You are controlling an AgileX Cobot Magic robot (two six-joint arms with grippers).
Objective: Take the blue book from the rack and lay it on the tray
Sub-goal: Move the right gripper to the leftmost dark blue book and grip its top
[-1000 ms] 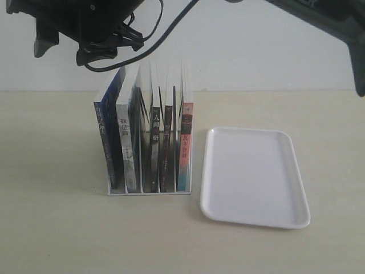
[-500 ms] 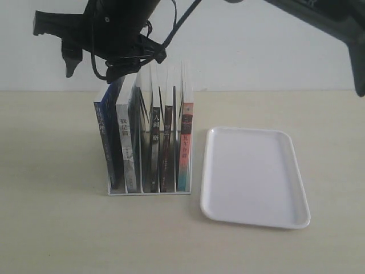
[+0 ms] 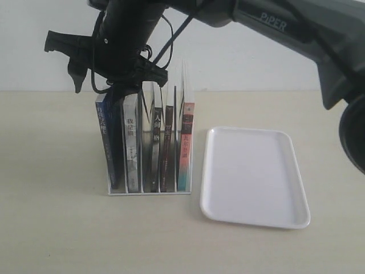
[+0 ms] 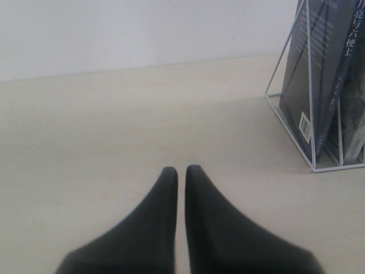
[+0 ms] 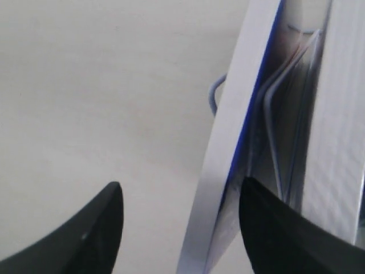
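Right end effector (image 3: 98,90): I see it partly open over the left end of the rack, reaching across from the right side. It has hold of nothing.
Right fingers (image 5: 97,228): in my wrist view one sits out over bare tabletop and the other over the neighbouring books. The top edge of the blue book runs between them, closer to the second. I cannot tell whether either one touches it.
Blue book (image 3: 107,142): it stands in the leftmost slot of the rack, spine toward the exterior camera, with its top leaning left and away from the other books.
Rack (image 3: 148,193): it sits on the tabletop (image 3: 57,228) just left of the tray, all slots filled.
Other books: a white-spined book (image 3: 132,148) stands next to the blue one, then two dark-spined ones, then a pink-and-teal-spined book (image 3: 185,142) at the right end.
Tray (image 3: 256,224): it lies flat beside the rack with nothing on it.
Left end effector (image 4: 181,171): its fingers are all but together with nothing between them, low over bare tabletop. The rack's end and the blue book's back cover show off to one side.
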